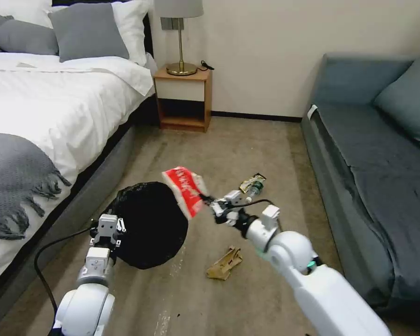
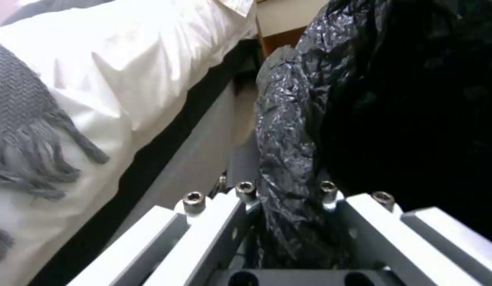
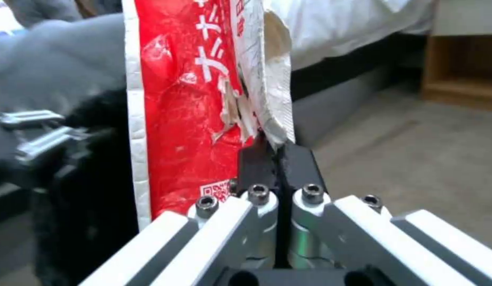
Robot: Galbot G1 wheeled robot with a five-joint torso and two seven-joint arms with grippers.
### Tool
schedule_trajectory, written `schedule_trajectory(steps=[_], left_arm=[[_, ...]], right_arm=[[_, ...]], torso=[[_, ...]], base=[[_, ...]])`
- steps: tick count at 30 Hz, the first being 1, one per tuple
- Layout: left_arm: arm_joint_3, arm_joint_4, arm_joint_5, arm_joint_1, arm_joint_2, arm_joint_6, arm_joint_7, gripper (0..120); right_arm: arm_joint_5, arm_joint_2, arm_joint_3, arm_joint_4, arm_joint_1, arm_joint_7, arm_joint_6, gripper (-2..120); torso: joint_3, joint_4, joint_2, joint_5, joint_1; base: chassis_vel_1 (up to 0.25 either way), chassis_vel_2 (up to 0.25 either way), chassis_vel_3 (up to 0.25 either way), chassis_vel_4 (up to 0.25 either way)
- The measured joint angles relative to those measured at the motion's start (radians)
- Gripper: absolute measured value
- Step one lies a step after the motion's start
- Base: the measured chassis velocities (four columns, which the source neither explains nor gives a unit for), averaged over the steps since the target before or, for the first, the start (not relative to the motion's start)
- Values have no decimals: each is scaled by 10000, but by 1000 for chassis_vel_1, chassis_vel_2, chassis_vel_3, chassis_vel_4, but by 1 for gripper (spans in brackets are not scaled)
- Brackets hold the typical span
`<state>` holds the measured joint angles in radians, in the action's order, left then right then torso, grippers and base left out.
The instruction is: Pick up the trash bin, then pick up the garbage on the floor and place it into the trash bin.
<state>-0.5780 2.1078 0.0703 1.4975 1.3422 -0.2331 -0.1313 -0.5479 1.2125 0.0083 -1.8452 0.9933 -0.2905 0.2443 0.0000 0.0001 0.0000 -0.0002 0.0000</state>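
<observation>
One crinkled red-and-white snack packet in right tool

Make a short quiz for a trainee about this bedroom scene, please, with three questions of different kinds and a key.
1. True or false: the left hand grips the trash bin at its rim.
2. What does the right hand hold? A) the crumpled paper B) the red-and-white snack packet C) the bottle
3. Fill in: the crumpled paper lies on the ____.

Key
1. True; its fingers clamp the black bag.
2. B; pinched at its edge, beside the bin's mouth.
3. Floor.
</observation>
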Motion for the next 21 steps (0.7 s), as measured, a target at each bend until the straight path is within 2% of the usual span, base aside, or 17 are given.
schedule_trajectory(steps=[8,15,21], left_arm=[[112,48,-216,20,163,-10,-110,4],[184,68,-651,-76,228,-148,-133,4],[247,-27,-681,-106,279,-225,-181,4]], right_arm=[[401,617,-521,432,188,41,-72,0],[900,764,-662,1103,466,263,-145,0],[1068,844,-665,1537,585,527,-158,0]], torso=[[0,-1,0,0,0],[0,-2,0,1,0],[0,-1,0,2,0]], base=[[0,0,0,0],[0,0,0,0],[0,0,0,0]])
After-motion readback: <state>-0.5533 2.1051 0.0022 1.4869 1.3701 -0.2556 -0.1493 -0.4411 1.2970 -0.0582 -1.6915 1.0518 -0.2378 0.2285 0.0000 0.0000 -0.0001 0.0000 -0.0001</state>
